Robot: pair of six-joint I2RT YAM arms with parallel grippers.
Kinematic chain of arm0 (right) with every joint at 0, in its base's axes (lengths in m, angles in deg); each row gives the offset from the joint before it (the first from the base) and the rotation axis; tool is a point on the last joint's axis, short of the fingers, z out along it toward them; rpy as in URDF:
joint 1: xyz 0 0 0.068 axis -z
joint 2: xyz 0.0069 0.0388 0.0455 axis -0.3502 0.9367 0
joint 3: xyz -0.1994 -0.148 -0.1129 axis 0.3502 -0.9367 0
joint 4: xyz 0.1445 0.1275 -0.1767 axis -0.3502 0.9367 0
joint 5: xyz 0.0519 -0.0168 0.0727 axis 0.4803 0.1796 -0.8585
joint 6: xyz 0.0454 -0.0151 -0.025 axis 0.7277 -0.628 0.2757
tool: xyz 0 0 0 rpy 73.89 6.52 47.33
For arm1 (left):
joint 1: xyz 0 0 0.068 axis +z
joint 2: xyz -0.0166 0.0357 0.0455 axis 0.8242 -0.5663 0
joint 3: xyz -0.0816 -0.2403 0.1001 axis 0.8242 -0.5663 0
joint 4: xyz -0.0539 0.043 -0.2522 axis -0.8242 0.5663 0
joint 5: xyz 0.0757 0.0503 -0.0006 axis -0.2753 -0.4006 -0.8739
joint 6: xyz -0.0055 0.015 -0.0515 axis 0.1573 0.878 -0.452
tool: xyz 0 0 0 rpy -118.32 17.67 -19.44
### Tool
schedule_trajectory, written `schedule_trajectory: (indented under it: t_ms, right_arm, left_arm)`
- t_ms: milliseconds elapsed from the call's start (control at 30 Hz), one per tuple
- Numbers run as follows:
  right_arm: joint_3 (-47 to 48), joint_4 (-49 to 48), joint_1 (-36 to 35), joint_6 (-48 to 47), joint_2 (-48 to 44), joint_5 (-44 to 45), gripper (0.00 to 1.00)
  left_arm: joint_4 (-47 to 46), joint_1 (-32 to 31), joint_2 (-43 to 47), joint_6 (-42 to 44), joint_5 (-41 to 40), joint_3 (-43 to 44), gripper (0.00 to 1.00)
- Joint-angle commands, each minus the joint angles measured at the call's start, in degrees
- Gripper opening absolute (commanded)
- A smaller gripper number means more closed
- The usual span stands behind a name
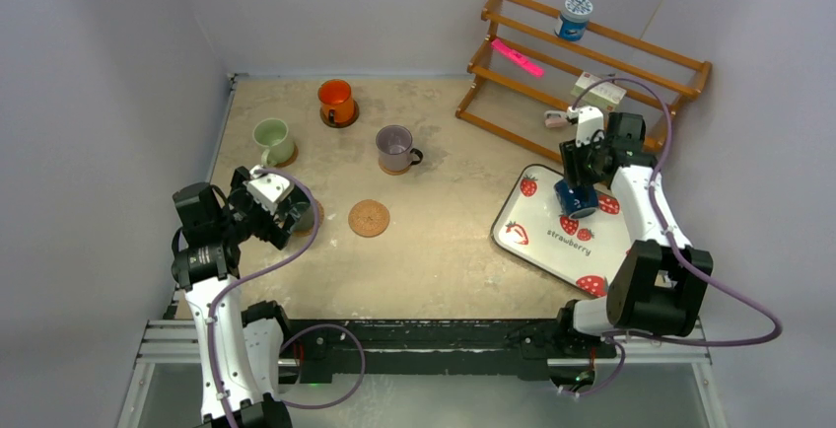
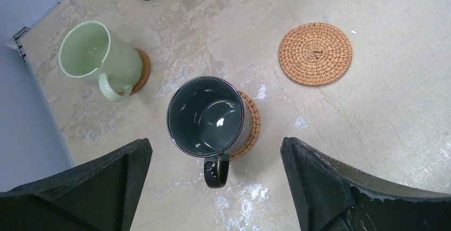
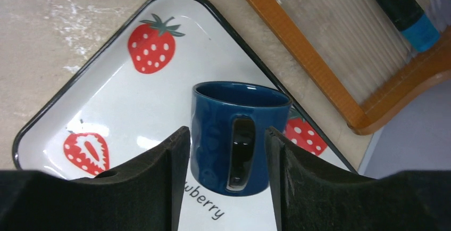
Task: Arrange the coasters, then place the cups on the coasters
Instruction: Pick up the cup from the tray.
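1. The left claw is spread wide (nothing is held by it).
2. The dark grey mug is seen just below that claw, between its fingers but not touched, and is set on a woven coaster.
3. A bare coaster is seen ahead of that claw, to the right.
4. The right claw is closing on the dark blue mug, one finger on each side.
5. That mug is lying on its side on the strawberry tray, its handle turned to the claw.
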Motion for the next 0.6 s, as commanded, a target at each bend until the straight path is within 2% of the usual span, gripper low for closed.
schedule_trajectory:
  t_ms: [0, 200, 367, 533, 567]
  right_arm:
    - [0.6, -1.2, 0.1, 1.6, 0.4, 7.0, 0.55]
    - [2.1, 0.0, -0.8, 1.2, 3.5, 8.6, 0.44]
    - [2.7, 0.7, -1.6, 1.2, 4.9, 9.2, 0.25]
    - [2.9, 0.7, -1.9, 1.4, 3.8, 6.9, 0.0]
    - [2.8, 0.6, -1.9, 1.5, 3.0, 5.6, 0.0]
  left_arm:
    - [-0.4, 0.4, 0.4, 1.2, 1.9, 0.5, 1.0]
    - [-0.5, 0.4, 0.5, 1.2, 1.7, 0.5, 1.0]
    - [-0.5, 0.4, 0.3, 1.1, 1.7, 0.5, 1.0]
    - [-0.5, 0.4, 0.2, 1.1, 1.7, 0.5, 1.0]
    - [-0.5, 0.4, 0.3, 1.2, 1.7, 0.5, 1.0]
